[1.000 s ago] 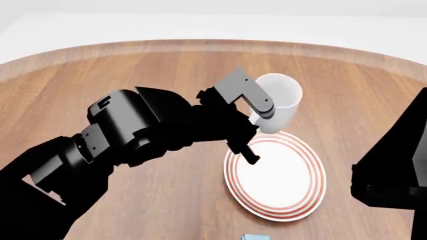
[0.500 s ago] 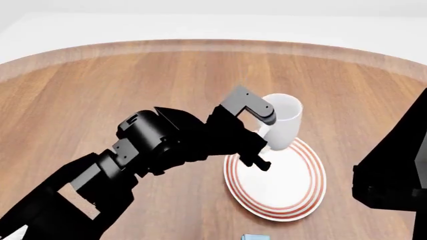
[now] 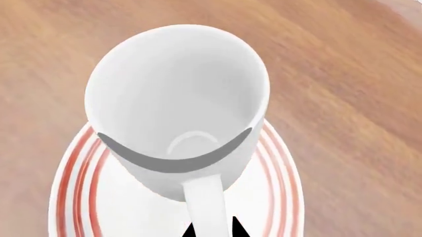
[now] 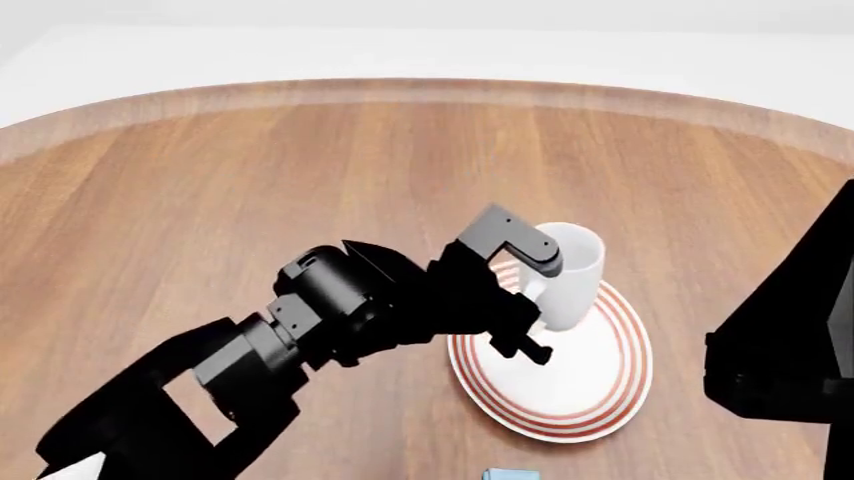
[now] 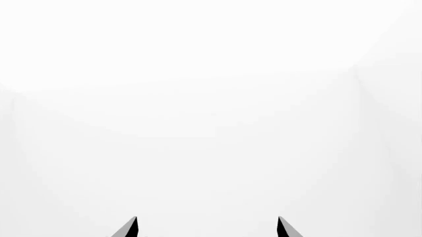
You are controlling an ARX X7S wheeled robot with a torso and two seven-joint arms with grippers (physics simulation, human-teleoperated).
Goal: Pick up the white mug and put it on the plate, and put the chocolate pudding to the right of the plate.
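Wooden table point(image 4: 200, 200): left hand point(image 4: 531, 312) grips white mug point(image 4: 567, 275) over plate point(image 4: 627, 385); right hand point(image 5: 205, 228) open.

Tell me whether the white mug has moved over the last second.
Yes. In the head view the white mug, held by the left gripper, has come nearer and lower, from beyond the plate rim to over it.

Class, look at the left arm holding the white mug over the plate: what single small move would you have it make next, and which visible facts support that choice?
Probably lower the white mug a little further onto the plate, then release. The left gripper is shut on the handle, and the mug sits over the plate's far edge, tilted; whether it touches the plate cannot be told.
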